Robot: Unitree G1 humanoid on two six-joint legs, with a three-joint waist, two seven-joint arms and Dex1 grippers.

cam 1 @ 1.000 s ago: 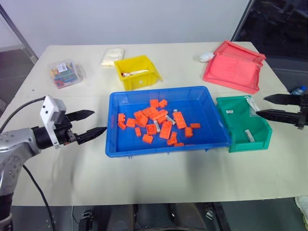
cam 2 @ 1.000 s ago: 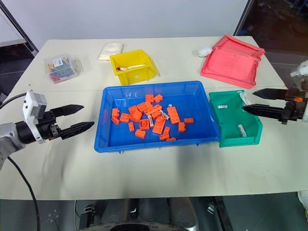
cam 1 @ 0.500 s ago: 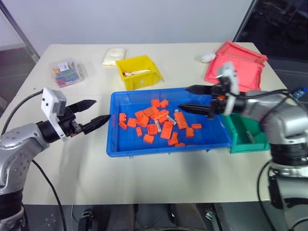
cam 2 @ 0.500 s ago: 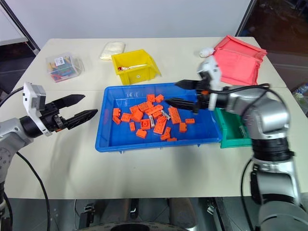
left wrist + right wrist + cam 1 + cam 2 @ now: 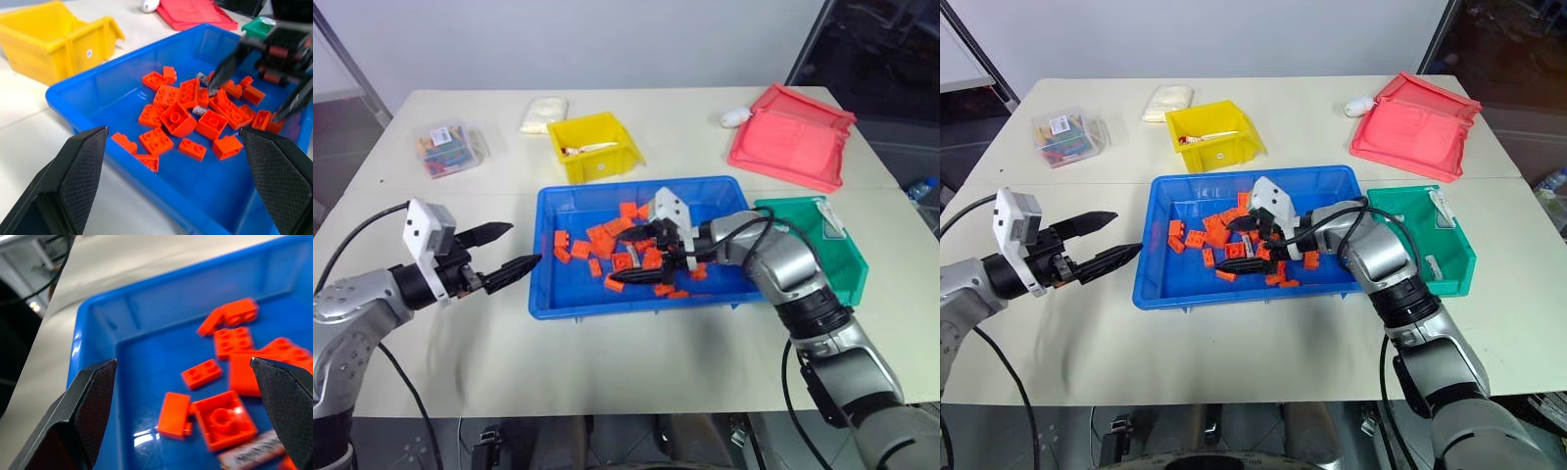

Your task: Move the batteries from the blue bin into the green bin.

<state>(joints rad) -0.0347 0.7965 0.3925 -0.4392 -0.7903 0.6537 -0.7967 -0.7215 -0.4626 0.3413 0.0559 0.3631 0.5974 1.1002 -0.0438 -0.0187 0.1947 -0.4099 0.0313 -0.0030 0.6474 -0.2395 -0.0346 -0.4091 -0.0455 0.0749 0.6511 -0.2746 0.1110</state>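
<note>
Hand on the right [image 5: 1253,243] moving above the blue bin [image 5: 1175,289], fingers spread wide and gripping nothing, tips still above the orange bricks [image 5: 1234,217] at the middle of the pile. A battery [image 5: 252,449] lying just under its wrist camera, touching a square brick, so that looks like the one being lined up. Another pale cylinder [image 5: 199,110] showing in the left wrist view, wedged between bricks close to one black fingertip; can't tell if it's the same one.

Left hand [image 5: 509,250] hovering over the counter [image 5: 460,362] just beside the blue bin's left wall, fingers also apart, empty, pointing in toward the bricks.

Further out, green bin [image 5: 1461,277] standing right against the blue bin's right side, with white batteries [image 5: 1433,266] already lying in it, at least one on the floor and one near the back wall. Yellow bin [image 5: 1214,137] and red tray [image 5: 1410,127] sitting farther back, not involved.

Progress: partly done, judging by what's in the green bin. At least one battery still waiting among the bricks, likely a couple; grasp not yet made, carry and drop still ahead.
</note>
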